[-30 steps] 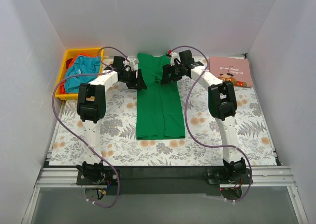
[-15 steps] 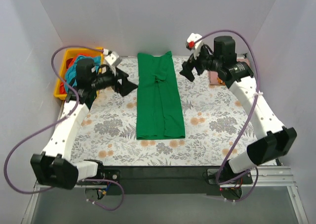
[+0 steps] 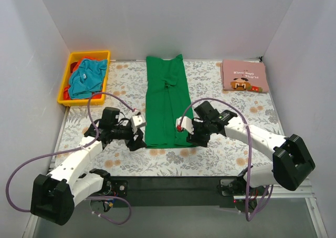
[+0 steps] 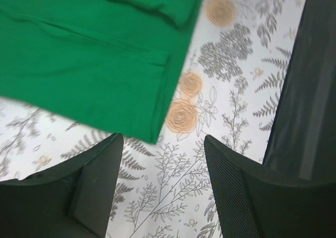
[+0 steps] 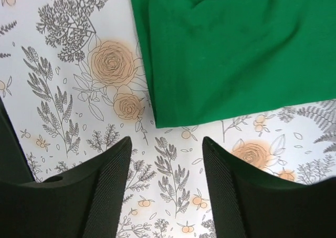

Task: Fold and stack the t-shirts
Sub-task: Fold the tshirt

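Left gripper [image 4: 161, 146] and right gripper [image 5: 166, 143] both gape empty above the near corners of the green t-shirt [image 3: 168, 104], which is laid lengthwise on the floral worktop cover [image 3: 236, 122]. Danger: I pinch that cover too, or one layer only.

A long t-shirt [image 3: 168, 101] lies down the middle of the counter [image 3: 226, 106]. A bin [image 3: 64, 83] holding more t-shirts [image 3: 86, 78] sits far left, a folded t-shirt [image 3: 244, 76] far right. The left end effector [image 3: 138, 141] is beside the long t-shirt's near left corner, the right end effector [image 3: 190, 139] beside its near right.
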